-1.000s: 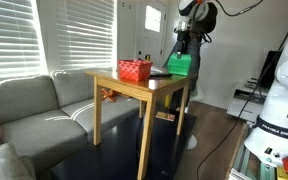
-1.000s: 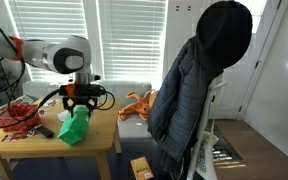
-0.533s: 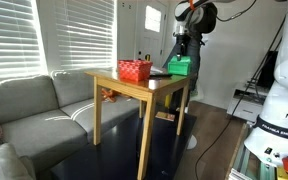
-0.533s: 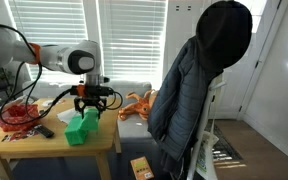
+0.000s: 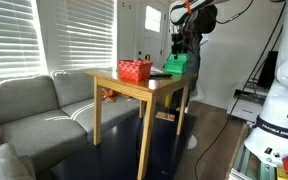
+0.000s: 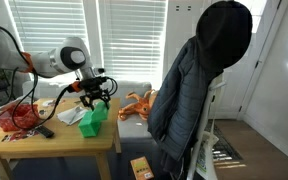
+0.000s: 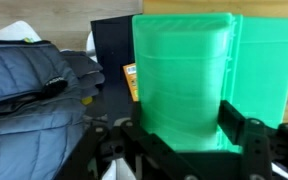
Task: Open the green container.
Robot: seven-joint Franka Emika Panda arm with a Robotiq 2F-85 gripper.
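Note:
The green container (image 6: 92,120) is a bright green plastic box at the table's corner, and it looks tilted. It also shows under the arm in an exterior view as the green container (image 5: 176,63). My gripper (image 6: 96,100) comes down on it from above and is shut on its upper part. In the wrist view the green container (image 7: 184,60) fills the middle, with the gripper (image 7: 182,123) closed on it and a black finger (image 7: 232,121) pressed on each side. A flatter green part (image 7: 259,60) lies beside it over the wood. Whether the lid is off cannot be told.
A red mesh basket (image 6: 17,115) and a black remote (image 6: 44,131) share the wooden table (image 6: 44,145). A dark coat (image 6: 199,80) hangs on a coat stand close by. A grey sofa (image 5: 34,110) stands beside the table (image 5: 124,85). A small orange box (image 7: 130,80) lies on the floor.
The gripper has carried the green container sideways toward the table's corner. Its grip has not changed.

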